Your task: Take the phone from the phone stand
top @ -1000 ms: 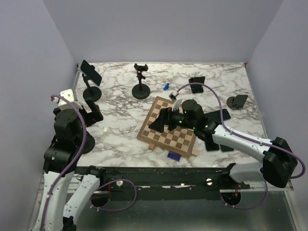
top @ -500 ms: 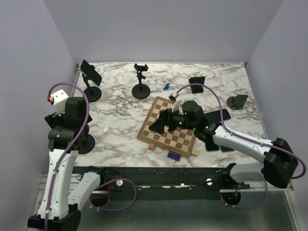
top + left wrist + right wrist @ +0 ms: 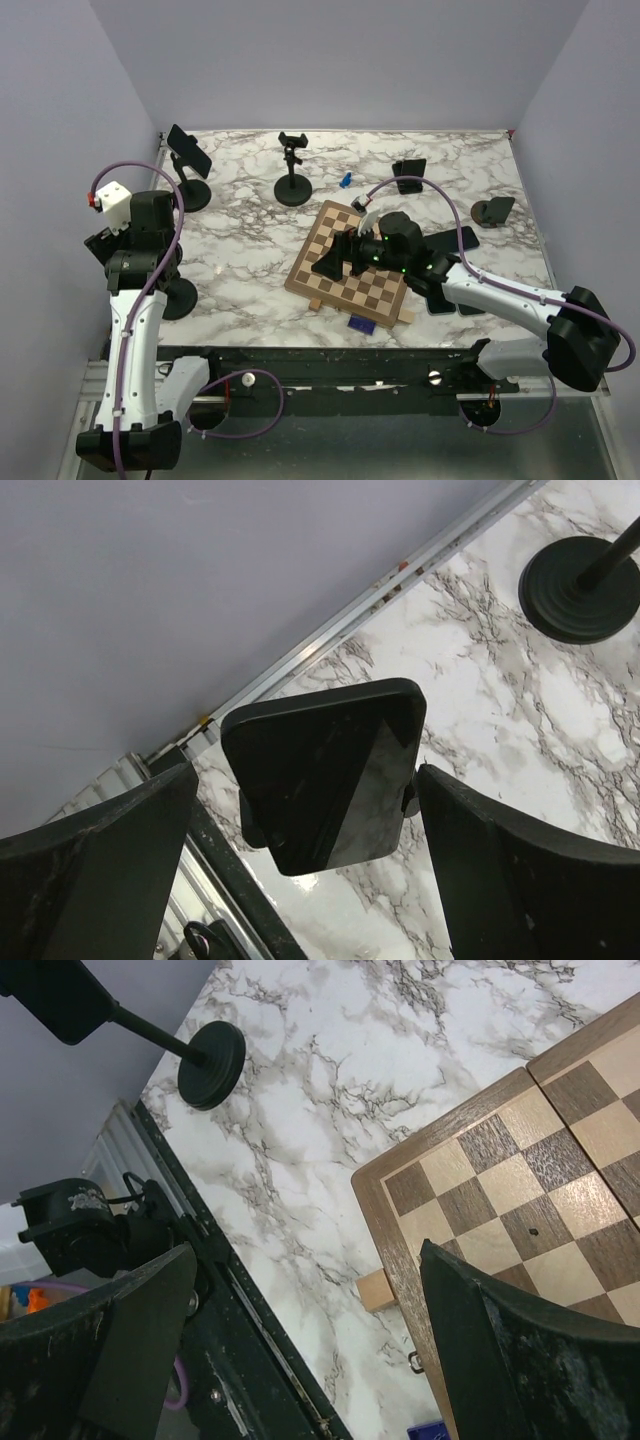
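Glossy black, the phone [image 3: 320, 765] is framed by the left gripper's [image 3: 308, 780] spread fingers (no contact yet); clamped off-centre, the near-left stand [image 3: 178, 298] could be toppled.

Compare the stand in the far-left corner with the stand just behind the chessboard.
The far-left stand carries a dark phone, tilted on its head; the middle stand has only a small empty clamp on top. The far-left stand sits in the corner; the middle stand sits farther right, just beyond the chessboard. Both are black, with a round base and a thin upright post.
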Action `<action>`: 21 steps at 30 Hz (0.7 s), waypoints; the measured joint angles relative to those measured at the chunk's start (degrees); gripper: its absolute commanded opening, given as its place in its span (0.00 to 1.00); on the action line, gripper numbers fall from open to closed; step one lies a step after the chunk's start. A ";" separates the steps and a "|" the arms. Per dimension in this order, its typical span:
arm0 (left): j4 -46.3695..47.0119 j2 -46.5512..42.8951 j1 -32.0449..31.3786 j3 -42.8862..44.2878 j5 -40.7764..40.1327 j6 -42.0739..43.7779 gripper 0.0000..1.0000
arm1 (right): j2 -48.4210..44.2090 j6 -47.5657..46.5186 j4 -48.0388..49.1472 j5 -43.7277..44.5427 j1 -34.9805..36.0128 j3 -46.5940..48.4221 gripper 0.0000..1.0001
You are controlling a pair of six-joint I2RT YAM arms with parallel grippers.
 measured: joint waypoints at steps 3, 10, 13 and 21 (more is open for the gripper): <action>2.25 0.50 0.63 -1.22 0.98 0.59 0.99 | 0.02 -0.13 0.02 0.09 0.00 -0.13 1.00; 4.85 2.95 0.74 -1.25 1.14 0.42 0.99 | 0.09 -0.17 0.50 0.28 0.00 -0.24 1.00; 3.50 5.05 0.79 -0.74 -0.46 -1.53 0.99 | 0.44 -0.17 0.55 0.31 0.00 -0.26 1.00; 0.98 7.13 1.09 -0.28 -3.69 -5.70 0.99 | 0.74 -0.17 1.05 0.28 0.00 -0.26 1.00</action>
